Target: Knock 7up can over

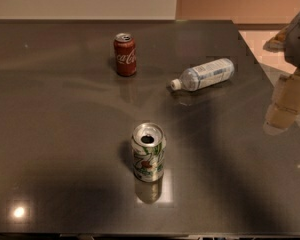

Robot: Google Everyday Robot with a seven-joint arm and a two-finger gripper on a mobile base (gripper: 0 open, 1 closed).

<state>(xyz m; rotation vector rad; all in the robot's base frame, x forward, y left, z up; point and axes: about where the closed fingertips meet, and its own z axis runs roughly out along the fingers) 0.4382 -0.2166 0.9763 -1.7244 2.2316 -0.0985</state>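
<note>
The 7up can [148, 152] stands upright near the middle front of the dark table [55, 134]. It is silver-white with green leafy markings, a red spot and an opened silver top. My gripper [285, 106] hangs at the right edge of the view, over the table's right edge, well to the right of the can and a little farther back. It touches nothing.
A red Coca-Cola can [125, 54] stands upright at the back centre. A clear plastic bottle [204, 74] lies on its side at the back right, cap pointing left. The table's right edge [270, 91] runs diagonally near the gripper.
</note>
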